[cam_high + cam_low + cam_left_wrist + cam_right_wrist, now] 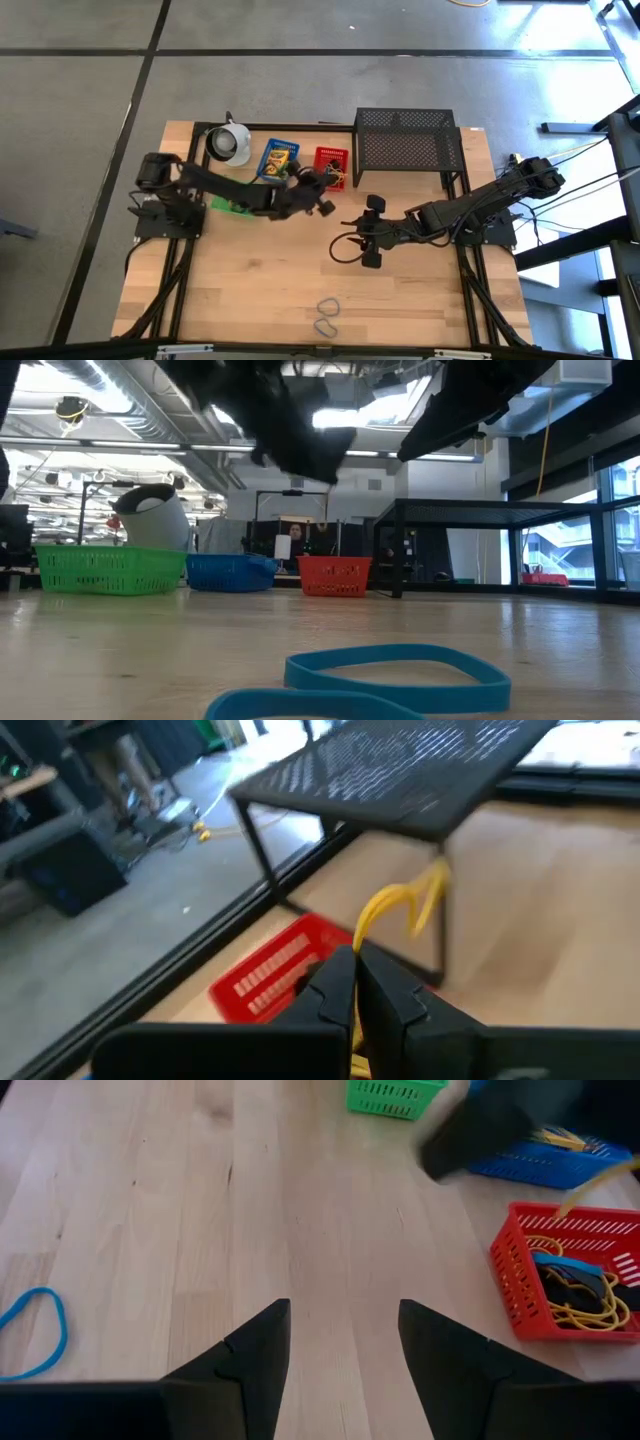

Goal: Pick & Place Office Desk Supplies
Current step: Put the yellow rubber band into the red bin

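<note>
Above red basket (270, 970), left hand (355, 982) pinching yellow band (400, 905)

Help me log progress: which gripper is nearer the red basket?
Left. The left gripper hangs beside the red basket, shut on a yellow rubber band; the right gripper waits open mid-table.

This looks like a robotics lab in an open industrial office hall. A wooden tabletop (250, 290) stands on a grey concrete floor (80, 120) marked with dark lines. The low view shows bare ceiling ducts (130, 400), strip lights, desks with monitors (283, 546), and large windows (610, 530) at the side.
</note>
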You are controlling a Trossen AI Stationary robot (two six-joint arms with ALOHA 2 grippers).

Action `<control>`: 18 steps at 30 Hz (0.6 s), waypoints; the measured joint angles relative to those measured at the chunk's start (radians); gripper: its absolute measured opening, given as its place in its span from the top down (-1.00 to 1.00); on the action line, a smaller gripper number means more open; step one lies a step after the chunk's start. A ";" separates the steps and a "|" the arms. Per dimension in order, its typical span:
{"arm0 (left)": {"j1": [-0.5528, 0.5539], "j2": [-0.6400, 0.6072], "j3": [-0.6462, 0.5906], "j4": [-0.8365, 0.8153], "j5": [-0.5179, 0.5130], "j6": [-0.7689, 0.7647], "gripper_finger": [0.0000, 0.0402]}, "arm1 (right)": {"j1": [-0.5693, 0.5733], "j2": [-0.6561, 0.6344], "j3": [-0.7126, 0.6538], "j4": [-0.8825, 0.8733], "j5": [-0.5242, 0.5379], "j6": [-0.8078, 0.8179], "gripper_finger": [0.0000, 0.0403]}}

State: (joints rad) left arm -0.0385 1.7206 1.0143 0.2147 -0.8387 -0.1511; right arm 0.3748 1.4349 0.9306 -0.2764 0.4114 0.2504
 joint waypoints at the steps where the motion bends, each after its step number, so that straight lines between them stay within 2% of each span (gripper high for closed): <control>1: 0.022 0.017 0.000 0.004 0.005 -0.003 0.98 | 0.000 0.000 0.000 0.000 0.000 0.000 0.06; 5: 0.094 0.077 0.000 0.019 0.015 -0.005 0.98 | 0.000 0.000 0.000 0.000 0.000 -0.005 0.06; 10: 0.155 0.137 0.000 0.025 0.085 -0.029 0.98 | 0.000 0.000 0.000 0.000 0.000 -0.027 0.06; 18: 0.194 0.162 0.000 0.030 0.152 -0.049 0.95 | 0.000 0.000 0.000 0.000 -0.001 -0.028 0.06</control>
State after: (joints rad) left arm 0.1551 1.8830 1.0145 0.2450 -0.6868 -0.1997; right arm 0.3748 1.4347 0.9306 -0.2768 0.4104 0.2226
